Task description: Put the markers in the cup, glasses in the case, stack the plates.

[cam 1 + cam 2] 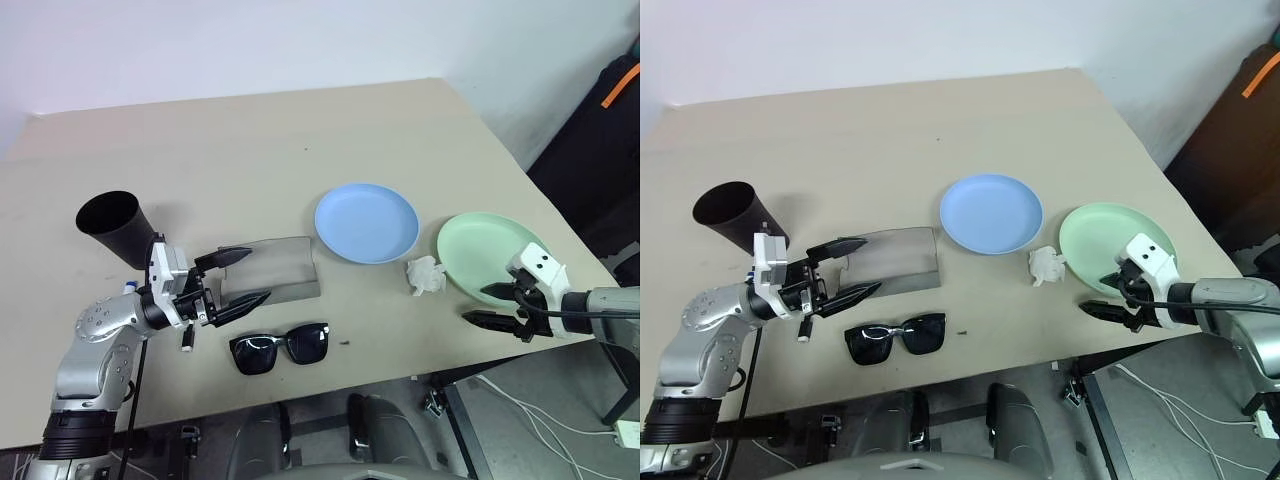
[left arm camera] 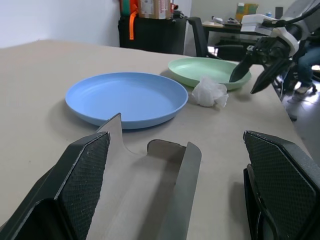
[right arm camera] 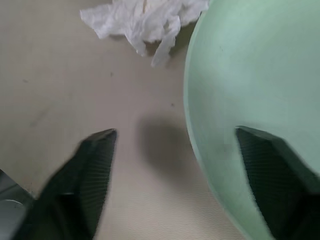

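The grey case lies open on the table, just ahead of my open left gripper, whose fingers stand either side of its near end. The black sunglasses lie just in front of the case, near the table's front edge. The black cup stands upright behind my left wrist. A white marker end peeks out under that wrist; another, blue and white, shows behind the arm. The blue plate sits mid-table and the green plate to its right. My right gripper is open, straddling the green plate's near rim.
A crumpled white tissue lies between the two plates, close to the green one. The table's right edge runs just past the green plate, with a dark chair and cables on the floor beyond. The table's far half is bare.
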